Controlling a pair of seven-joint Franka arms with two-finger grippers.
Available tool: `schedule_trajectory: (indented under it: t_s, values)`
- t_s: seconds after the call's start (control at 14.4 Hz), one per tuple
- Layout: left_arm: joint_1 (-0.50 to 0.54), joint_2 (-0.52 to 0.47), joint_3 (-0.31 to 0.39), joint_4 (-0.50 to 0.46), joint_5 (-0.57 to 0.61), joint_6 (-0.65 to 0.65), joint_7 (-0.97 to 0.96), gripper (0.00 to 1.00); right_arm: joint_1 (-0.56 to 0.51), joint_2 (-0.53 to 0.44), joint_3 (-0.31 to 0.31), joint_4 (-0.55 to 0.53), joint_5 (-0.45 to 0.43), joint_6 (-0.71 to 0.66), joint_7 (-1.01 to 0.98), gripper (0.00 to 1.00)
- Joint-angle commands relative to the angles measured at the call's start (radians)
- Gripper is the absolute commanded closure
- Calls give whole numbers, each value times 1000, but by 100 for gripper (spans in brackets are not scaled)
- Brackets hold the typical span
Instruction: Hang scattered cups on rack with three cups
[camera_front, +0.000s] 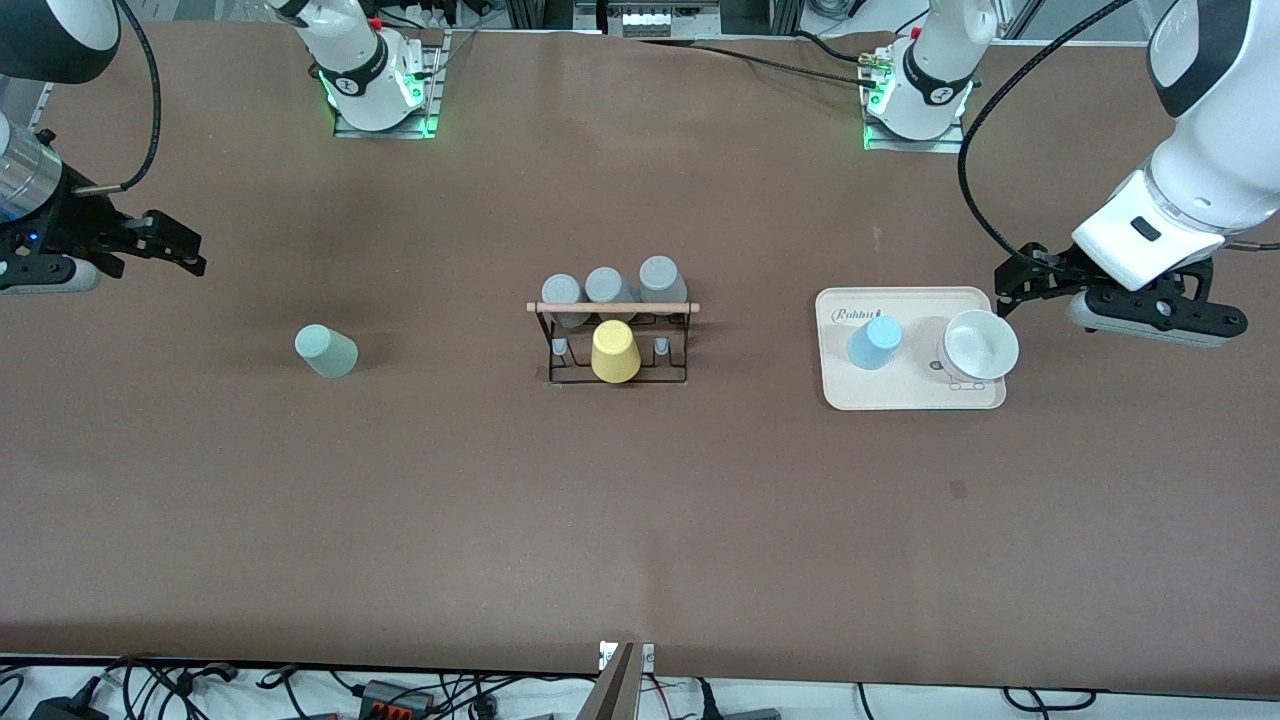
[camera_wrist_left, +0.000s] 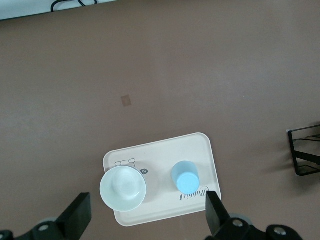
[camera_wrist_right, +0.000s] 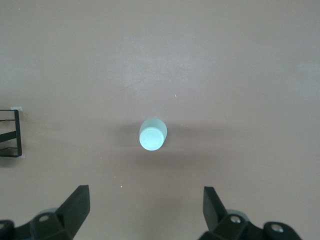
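Observation:
The black wire rack (camera_front: 612, 372) with a wooden dowel bar stands at the table's middle. Three grey cups (camera_front: 604, 288) hang on it, and a yellow cup (camera_front: 614, 351) sits on its nearer row. The pale mint cup (camera_front: 326, 351) (camera_wrist_right: 152, 135) stands upside down on the bare table toward the right arm's end. The light blue cup (camera_front: 874, 342) (camera_wrist_left: 186, 176) stands upside down on a beige tray (camera_front: 900, 395). My left gripper (camera_front: 1015, 280) (camera_wrist_left: 147, 210) is open and empty over the tray's edge by the bowl. My right gripper (camera_front: 180, 245) (camera_wrist_right: 145, 200) is open and empty over bare table, apart from the mint cup.
A white bowl (camera_front: 980, 345) (camera_wrist_left: 123, 188) sits on the tray (camera_wrist_left: 165, 150) beside the blue cup. A corner of the rack shows in the left wrist view (camera_wrist_left: 305, 157) and in the right wrist view (camera_wrist_right: 12, 135). Both arm bases stand at the table's edge farthest from the front camera.

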Motion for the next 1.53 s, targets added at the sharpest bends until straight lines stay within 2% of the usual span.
schedule_trajectory:
  t_s: [0.0, 0.69, 0.9, 1.11, 1.25, 1.46]
  values:
    - [7, -1, -6, 11, -1, -19, 16, 0, -9, 10, 1, 23, 14, -21, -5, 0]
    - [-6, 8, -9, 11, -1, -19, 16, 0, -6, 24, 1, 41, 11, -21, -11, 0]
    - [-8, 31, -10, 4, -4, -53, 18, 0, -7, 29, 1, 43, 11, -23, -14, 0]
    - [-39, 120, -16, -3, -12, -134, 9, 0, -3, 29, 1, 43, 11, -23, -14, 0]
    - [-75, 134, -18, -49, -9, -120, -54, 0, -3, 29, 1, 44, 11, -24, -12, 0]
    - [-85, 109, -56, -196, 0, 31, -157, 0, -6, 32, 1, 52, 11, -38, -15, 0]
